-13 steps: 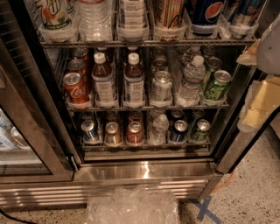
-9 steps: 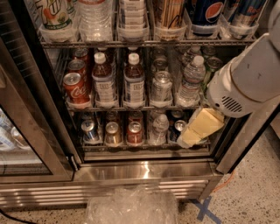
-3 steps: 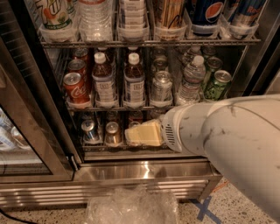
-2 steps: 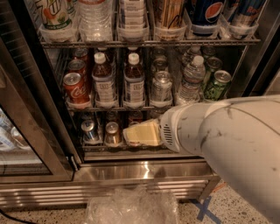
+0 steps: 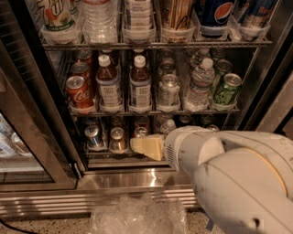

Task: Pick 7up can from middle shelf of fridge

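Observation:
The 7up can (image 5: 168,90), silver-grey with a shiny top, stands upright in the middle shelf's front row, right of centre. The middle shelf (image 5: 155,111) is a chrome wire rack in the open fridge (image 5: 263,77). The can sits between a white-capped brown bottle (image 5: 139,83) and a water bottle (image 5: 199,85). My gripper (image 5: 146,146), cream-coloured, is below that shelf, in front of the bottom rack, about one shelf height under the can. My bulky white arm (image 5: 233,178) fills the lower right and hides the bottom rack's right half.
Red Coca-Cola cans (image 5: 78,91) stand at the shelf's left, green cans (image 5: 226,89) at its right. Small cans (image 5: 94,137) line the bottom rack. Large Pepsi containers (image 5: 215,13) stand above. The glass door (image 5: 27,137) at left is shut. Crumpled clear plastic (image 5: 137,215) lies on the floor.
My arm has swung in from the right edge and moved left and down across the fridge front. The gripper now sits at the bottom rack's middle. The drinks have not moved.

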Robot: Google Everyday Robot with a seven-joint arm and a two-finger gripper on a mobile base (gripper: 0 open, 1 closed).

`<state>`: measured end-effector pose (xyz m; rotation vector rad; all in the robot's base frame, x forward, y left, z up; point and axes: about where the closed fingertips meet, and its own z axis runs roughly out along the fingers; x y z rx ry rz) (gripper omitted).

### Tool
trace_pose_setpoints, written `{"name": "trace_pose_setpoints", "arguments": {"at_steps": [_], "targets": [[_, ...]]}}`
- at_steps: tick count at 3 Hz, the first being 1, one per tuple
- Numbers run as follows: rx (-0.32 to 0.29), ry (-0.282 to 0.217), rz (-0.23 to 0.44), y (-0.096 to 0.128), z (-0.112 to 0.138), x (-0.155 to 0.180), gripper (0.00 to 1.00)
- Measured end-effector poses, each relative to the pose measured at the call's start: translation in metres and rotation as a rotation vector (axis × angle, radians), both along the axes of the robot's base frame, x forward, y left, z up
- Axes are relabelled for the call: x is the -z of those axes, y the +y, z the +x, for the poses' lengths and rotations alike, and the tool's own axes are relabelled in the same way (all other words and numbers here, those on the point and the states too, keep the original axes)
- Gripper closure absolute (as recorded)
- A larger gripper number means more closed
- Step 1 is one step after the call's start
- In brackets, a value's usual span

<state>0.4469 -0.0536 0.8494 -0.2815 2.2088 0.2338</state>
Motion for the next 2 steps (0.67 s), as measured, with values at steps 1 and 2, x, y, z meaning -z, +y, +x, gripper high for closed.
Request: {"name": "trace_pose_setpoints", "arguments": {"at_steps": [1, 2], "targets": [[0.092, -0.085, -0.006, -0.021, -0.005, -0.012, 0.0], [0.149, -0.154, -0.002, -0.019, -0.006, -0.033, 0.0]]}}
